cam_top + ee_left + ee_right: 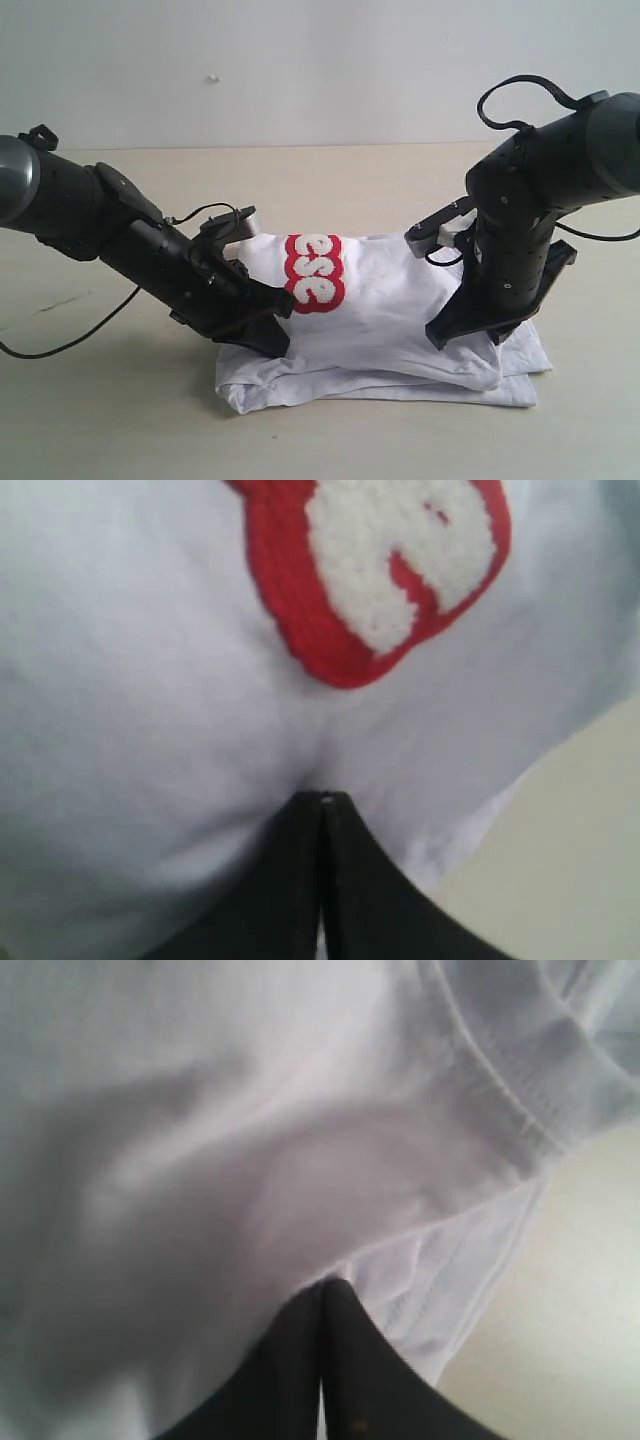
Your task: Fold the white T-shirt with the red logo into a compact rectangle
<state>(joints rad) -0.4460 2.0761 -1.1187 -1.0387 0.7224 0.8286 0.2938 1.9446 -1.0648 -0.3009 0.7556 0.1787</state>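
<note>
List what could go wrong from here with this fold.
1. The left fingers pinch only a small pucker of the white cotton T-shirt near the fuzzy red logo patch. The cloth may slip out when lifted.
2. The right fingers are shut at a layered seam edge. They may hold only some layers, so the fold could open up.

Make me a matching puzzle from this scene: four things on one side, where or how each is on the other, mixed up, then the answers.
1 left hand
2 right hand
3 red logo
4 table

A beige, under the white T-shirt
B pinched shut on plain cloth, away from the logo
C on top of the shirt, between both hands
D pinched shut on cloth right beside the logo

Pairs: 1-D, 2-B, 3-C, 4-A
</note>
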